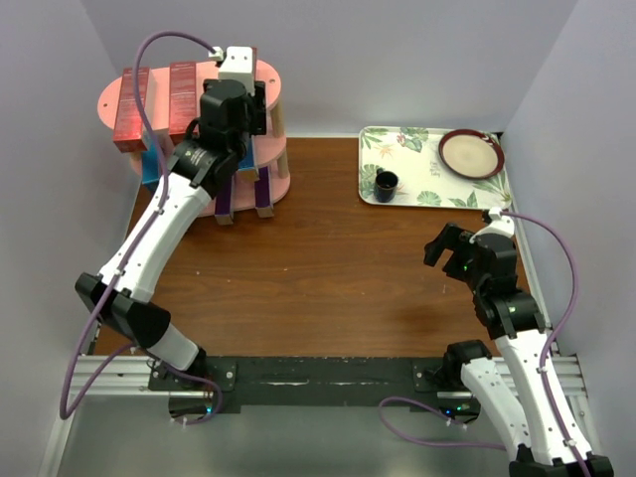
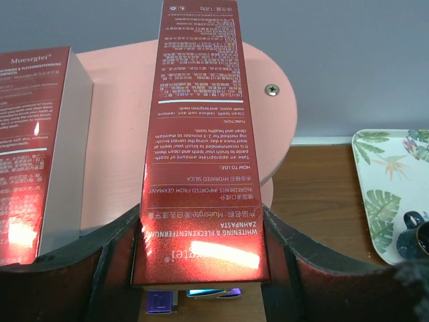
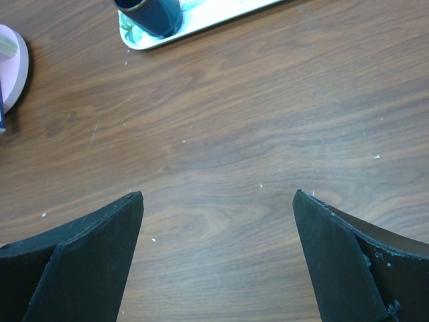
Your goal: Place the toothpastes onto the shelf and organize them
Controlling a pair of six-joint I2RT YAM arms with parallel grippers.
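Hovering over the shelf (image 1: 105,99), the left claw (image 1: 235,107) has two red toothpastes (image 1: 132,104) just to its left. Its wrist view shows it clenched on a third red carton (image 2: 201,147), likely to line it alongside. Right claw (image 3: 218,221) gapes above tabletop (image 3: 268,121), released.

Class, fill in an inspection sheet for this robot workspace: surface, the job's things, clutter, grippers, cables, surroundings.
Surface: brown wooden table, a few pale specks.
Job's things: pink shelf; two red cartons lie on its top tier, a third red carton is held over it; blue cartons and purple cartons sit lower, partly hidden.
Clutter: floral tray with a dark cup and plate.
Grippers: left gripper shut on the third red carton; right gripper open over bare table.
Cables: purple cables loop along both arms.
Surroundings: pale walls.
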